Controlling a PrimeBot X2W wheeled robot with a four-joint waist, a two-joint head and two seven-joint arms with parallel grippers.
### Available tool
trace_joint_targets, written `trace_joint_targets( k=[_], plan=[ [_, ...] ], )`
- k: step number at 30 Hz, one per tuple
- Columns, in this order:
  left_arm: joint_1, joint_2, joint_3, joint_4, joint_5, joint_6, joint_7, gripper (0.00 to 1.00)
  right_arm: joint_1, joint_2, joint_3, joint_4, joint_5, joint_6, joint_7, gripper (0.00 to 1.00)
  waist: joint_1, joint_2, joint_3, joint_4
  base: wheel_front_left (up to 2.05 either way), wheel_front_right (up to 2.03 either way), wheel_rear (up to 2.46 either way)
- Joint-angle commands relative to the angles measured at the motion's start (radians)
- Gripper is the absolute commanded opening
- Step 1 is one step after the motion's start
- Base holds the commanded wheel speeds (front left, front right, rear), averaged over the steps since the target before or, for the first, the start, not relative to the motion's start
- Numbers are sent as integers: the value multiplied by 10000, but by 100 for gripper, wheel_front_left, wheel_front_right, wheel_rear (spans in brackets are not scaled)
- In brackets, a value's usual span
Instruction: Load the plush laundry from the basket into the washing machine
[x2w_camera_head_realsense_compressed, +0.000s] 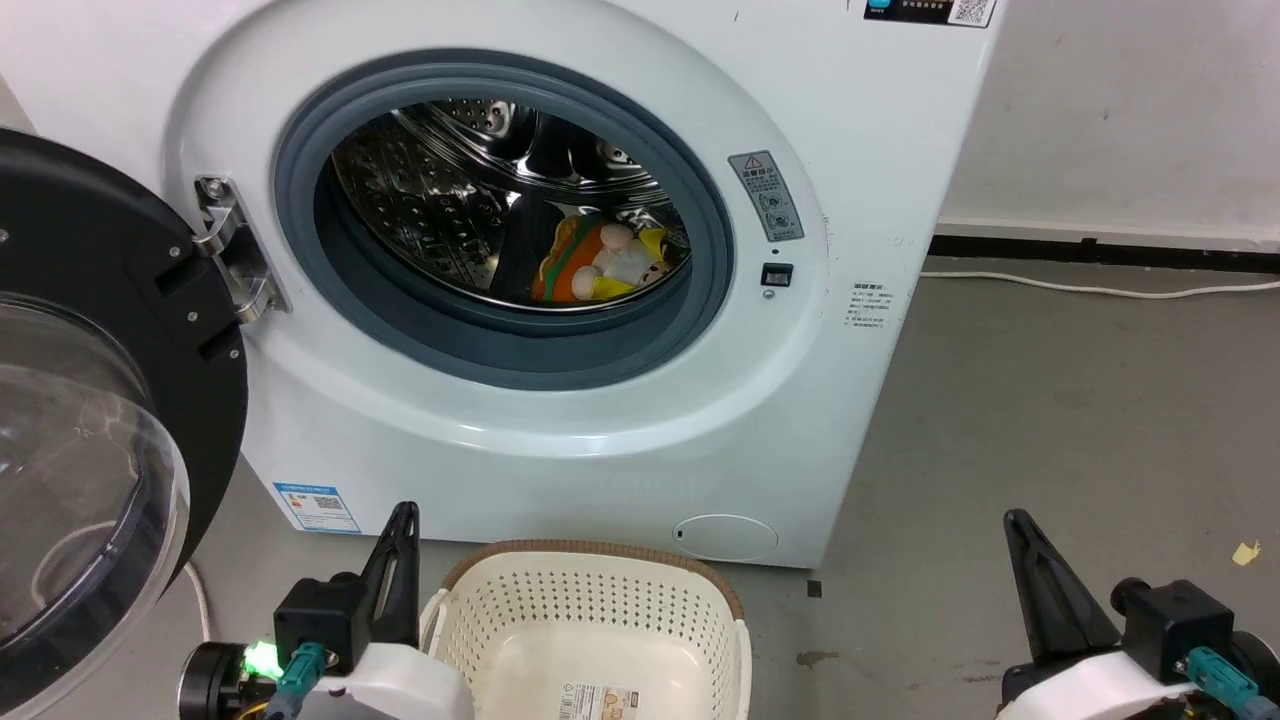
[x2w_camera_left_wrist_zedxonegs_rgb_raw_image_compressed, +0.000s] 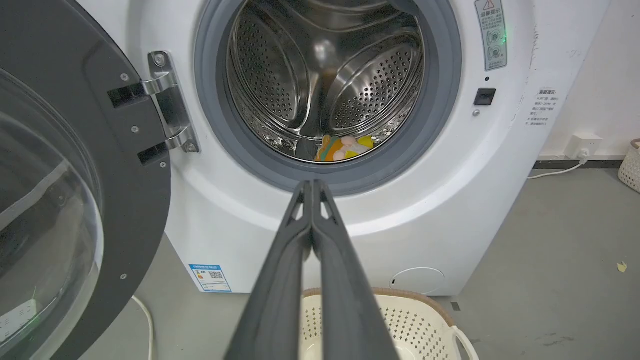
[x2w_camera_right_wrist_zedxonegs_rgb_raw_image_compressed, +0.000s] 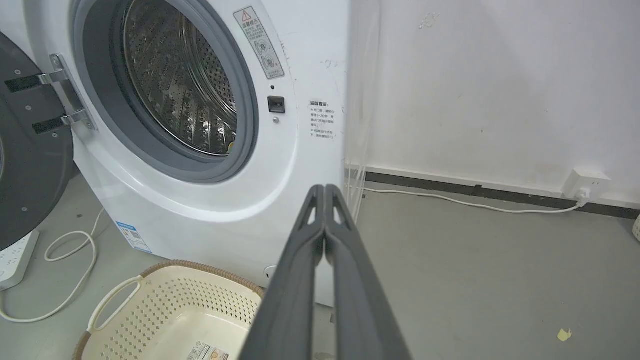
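A grey concrete floor (x2w_camera_head_realsense_compressed: 1050, 420) meets a white wall (x2w_camera_right_wrist_zedxonegs_rgb_raw_image_compressed: 500, 90). The large white front-loading washing machine (x2w_camera_head_realsense_compressed: 560, 440) stands there, its round black-framed glass door (x2w_camera_head_realsense_compressed: 100, 300) swung open. A cream perforated plastic basket (x2w_camera_head_realsense_compressed: 590, 610) sits just before it. The small orange-and-yellow plush doll (x2w_camera_head_realsense_compressed: 600, 262) lies in the steel drum (x2w_camera_head_realsense_compressed: 430, 200). The left end effector (x2w_camera_left_wrist_zedxonegs_rgb_raw_image_compressed: 312, 185) and the right end effector (x2w_camera_right_wrist_zedxonegs_rgb_raw_image_compressed: 325, 188) each have their fingers pressed together, holding nothing.

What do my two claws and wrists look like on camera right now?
Both the left claw and right claw have two long, dark grey fingers tapering to a point, with small triangular cut-outs near the tips. Each sits on a black boxy mount joined to a white forearm shell, with a teal cable plug beside it. A green light glows at the left wrist.
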Motion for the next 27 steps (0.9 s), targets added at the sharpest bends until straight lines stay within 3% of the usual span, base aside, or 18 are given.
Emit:
trace_joint_targets(
  k=[1, 27],
  plan=[
    [-11, -55, 61, -74, 91, -81, 32, 0, -157, -4, 19, -59, -94, -6, 37, 0, 0, 0, 0, 0, 0, 0, 0],
    [-16, -420, 644, -298, 585, -383, 581, 0, -347, -5, 147, -105, -397, -8, 590, 0, 0, 0, -8, -7, 0, 0, 0]
  ],
)
